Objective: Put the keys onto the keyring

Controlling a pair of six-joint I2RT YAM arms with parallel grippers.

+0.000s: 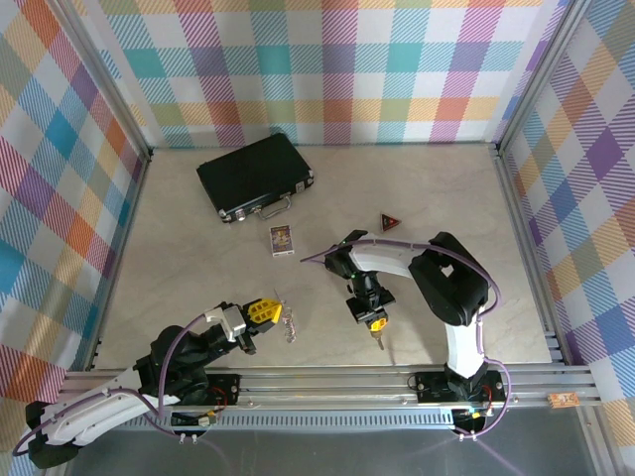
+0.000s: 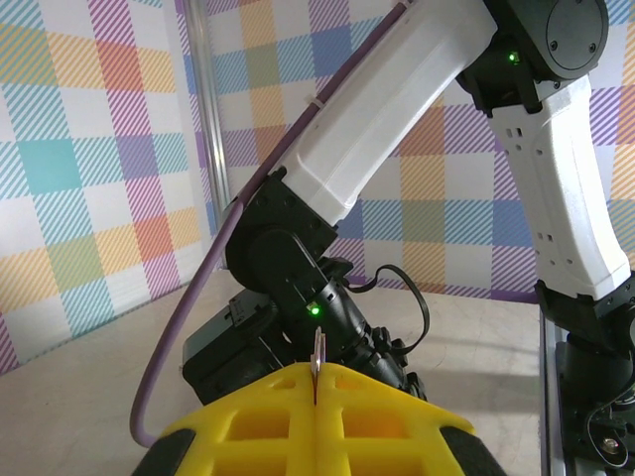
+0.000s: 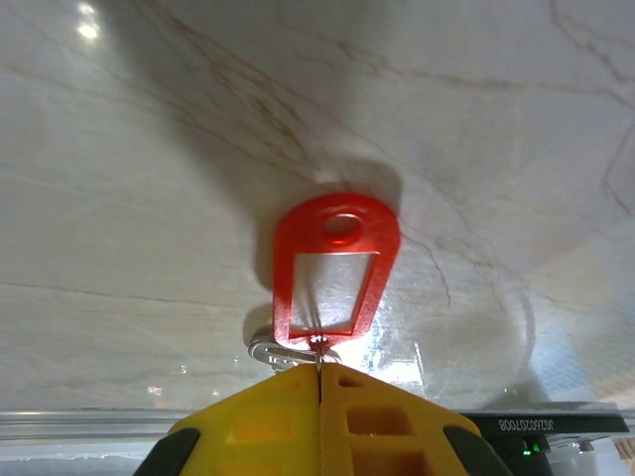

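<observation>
From above, the left gripper [image 1: 268,310] sits by the near edge of the table [image 1: 179,248], left of the middle. Its yellow fingers are pressed together. The keyring [image 1: 290,325] trails from their tips, with its small silvery pieces hanging in the air above the table. The right gripper [image 1: 375,320] points down, right of the middle and close to the same edge. It is clenched on the keys [image 1: 378,338], which show just below its tips. The keys and the keyring are near each other but apart. A black case [image 1: 255,177] lies towards the far edge, left of centre. A small card [image 1: 282,240] lies near the table's middle, and a dark red triangular piece [image 1: 390,223] lies to its right.

In the left wrist view, the left gripper [image 2: 316,375] has its yellow fingers closed seam to seam. A thin silvery sliver of the keyring [image 2: 317,349] stands upright, pinched between them. The right arm [image 2: 397,109] rises beyond, white and black, over the table [image 2: 476,337].

In the right wrist view, the right gripper [image 3: 319,375] is clamped tight on the metal end of the keys [image 3: 335,268]. The red tag points away from the fingers, over the pale marbled table [image 3: 149,149]. A bit of silvery metal shows at the left of the fingertips.
</observation>
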